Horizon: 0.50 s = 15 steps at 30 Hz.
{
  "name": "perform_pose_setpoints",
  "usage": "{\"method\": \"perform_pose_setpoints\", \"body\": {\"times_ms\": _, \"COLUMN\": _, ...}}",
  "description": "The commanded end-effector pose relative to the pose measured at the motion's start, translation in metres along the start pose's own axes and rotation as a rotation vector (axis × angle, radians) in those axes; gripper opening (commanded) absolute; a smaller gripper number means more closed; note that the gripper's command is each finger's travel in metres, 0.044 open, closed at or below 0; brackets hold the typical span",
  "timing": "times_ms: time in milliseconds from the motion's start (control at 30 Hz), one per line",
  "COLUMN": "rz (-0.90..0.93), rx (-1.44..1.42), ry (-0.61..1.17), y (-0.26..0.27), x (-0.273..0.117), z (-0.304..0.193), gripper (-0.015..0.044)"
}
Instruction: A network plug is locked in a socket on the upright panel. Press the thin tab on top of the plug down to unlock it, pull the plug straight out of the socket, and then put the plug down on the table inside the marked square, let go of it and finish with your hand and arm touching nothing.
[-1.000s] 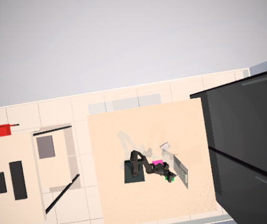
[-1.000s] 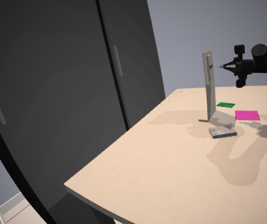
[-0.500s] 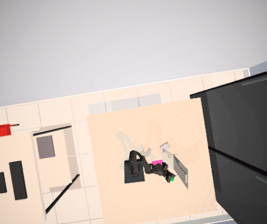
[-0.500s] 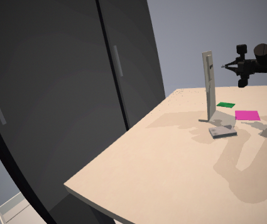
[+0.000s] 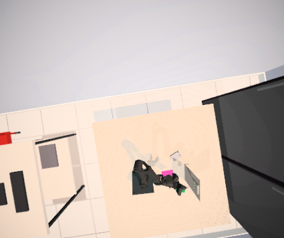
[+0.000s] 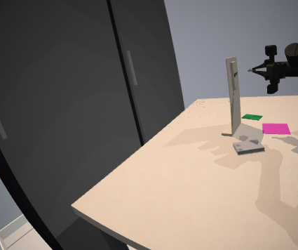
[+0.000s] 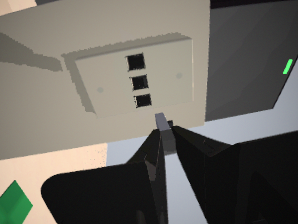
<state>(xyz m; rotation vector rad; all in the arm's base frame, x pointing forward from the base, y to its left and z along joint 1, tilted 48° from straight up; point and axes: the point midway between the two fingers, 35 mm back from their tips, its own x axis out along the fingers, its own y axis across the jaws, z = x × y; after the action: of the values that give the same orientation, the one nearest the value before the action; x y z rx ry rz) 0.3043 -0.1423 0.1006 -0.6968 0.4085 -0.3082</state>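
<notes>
My gripper (image 5: pixel 184 188) (image 6: pixel 252 70) (image 7: pixel 165 133) is shut on the small grey plug (image 7: pixel 169 144). It is high above the table, with a gap between the plug and the upright panel (image 5: pixel 191 178) (image 6: pixel 235 112) (image 7: pixel 45 105). The panel's socket plate (image 7: pixel 165 60) has three dark openings, all empty in the wrist view. The plug shows just below the lowest opening in that view; its tab cannot be made out. A magenta square (image 5: pixel 167 172) (image 6: pixel 276 128) and a green patch (image 5: pixel 183 190) (image 6: pixel 252 116) (image 7: pixel 14 202) lie flat on the table on the arm's side of the panel.
A flat grey box (image 5: pixel 176 155) (image 6: pixel 249 147) lies on the table near the panel's foot. The table (image 5: pixel 133 214) (image 6: pixel 158 182) carries the arm's dark base (image 5: pixel 144 191). Tall dark cabinets (image 5: pixel 267 134) (image 6: pixel 70 88) stand beyond the panel.
</notes>
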Motion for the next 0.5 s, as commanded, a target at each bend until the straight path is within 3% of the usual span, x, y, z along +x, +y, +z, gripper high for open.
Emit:
{"method": "perform_pose_setpoints", "body": {"times_ms": 0, "rz": 0.002, "rx": -0.003, "ry": -0.006, "y": -0.008, "x": -0.002, "z": 0.001, "gripper": 0.0000}}
{"method": "perform_pose_setpoints", "body": {"times_ms": 467, "rz": 0.003, "rx": -0.005, "ry": -0.008, "y": -0.037, "x": -0.016, "z": 0.002, "gripper": 0.0000}}
